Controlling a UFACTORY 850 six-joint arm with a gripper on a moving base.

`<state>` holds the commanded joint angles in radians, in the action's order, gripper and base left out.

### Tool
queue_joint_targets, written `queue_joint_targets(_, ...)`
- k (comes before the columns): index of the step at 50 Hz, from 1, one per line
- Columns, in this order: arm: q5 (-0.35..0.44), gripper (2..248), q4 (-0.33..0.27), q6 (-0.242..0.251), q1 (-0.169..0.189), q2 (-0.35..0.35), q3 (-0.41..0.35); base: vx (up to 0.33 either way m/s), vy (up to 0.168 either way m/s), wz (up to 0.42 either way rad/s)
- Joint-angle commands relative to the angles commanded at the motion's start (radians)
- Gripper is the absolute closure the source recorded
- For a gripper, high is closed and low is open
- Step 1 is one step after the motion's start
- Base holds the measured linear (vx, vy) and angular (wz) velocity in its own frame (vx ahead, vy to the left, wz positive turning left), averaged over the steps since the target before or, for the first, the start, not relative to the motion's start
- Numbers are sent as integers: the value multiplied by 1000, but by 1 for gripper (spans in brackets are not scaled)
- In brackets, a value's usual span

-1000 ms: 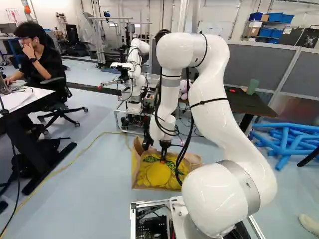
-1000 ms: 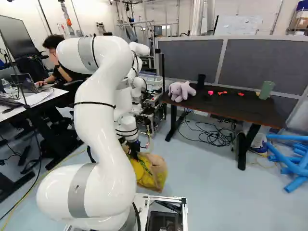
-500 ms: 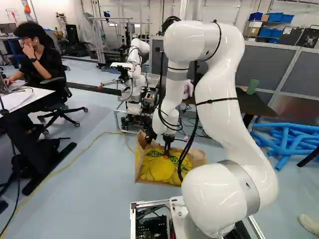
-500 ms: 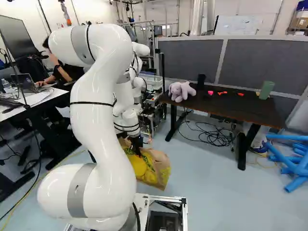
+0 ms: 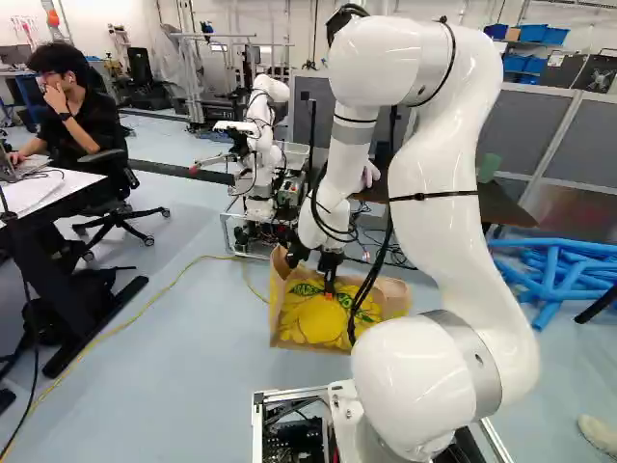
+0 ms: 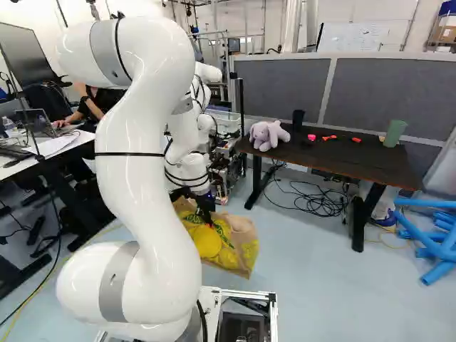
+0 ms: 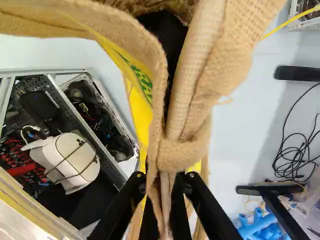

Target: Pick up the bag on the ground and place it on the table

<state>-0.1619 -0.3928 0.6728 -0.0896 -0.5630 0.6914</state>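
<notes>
My gripper [image 5: 329, 289] is at the upper edge of the burlap bag [image 5: 313, 320], whose side shows yellow lemons and green leaves. In the wrist view the fingers of the gripper [image 7: 164, 184] are closed from two sides on gathered burlap of the bag [image 7: 187, 95], near its handle. The bag hangs from this grip, spread wide; whether its bottom clears the floor I cannot tell. The dark table [image 6: 342, 162] stands ahead and to the right in the right base view, beyond the bag.
On the table are a purple plush elephant [image 6: 267, 135], a black cup [image 6: 298, 120], small red items and a green cup [image 6: 394, 133]. Black cables [image 6: 317, 201] lie beneath it. Blue tubes [image 5: 557, 275] lie farther right. Another robot [image 5: 260, 145] stands ahead, behind the bag.
My arm has risen and swung rightward, carrying the bag rightward and slightly up in the left base view. The base has not moved.
</notes>
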Motion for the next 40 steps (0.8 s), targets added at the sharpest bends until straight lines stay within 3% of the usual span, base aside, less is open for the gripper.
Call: queue_joint_targets(40,-165,228,96,0,12,149,7,0,0,0)
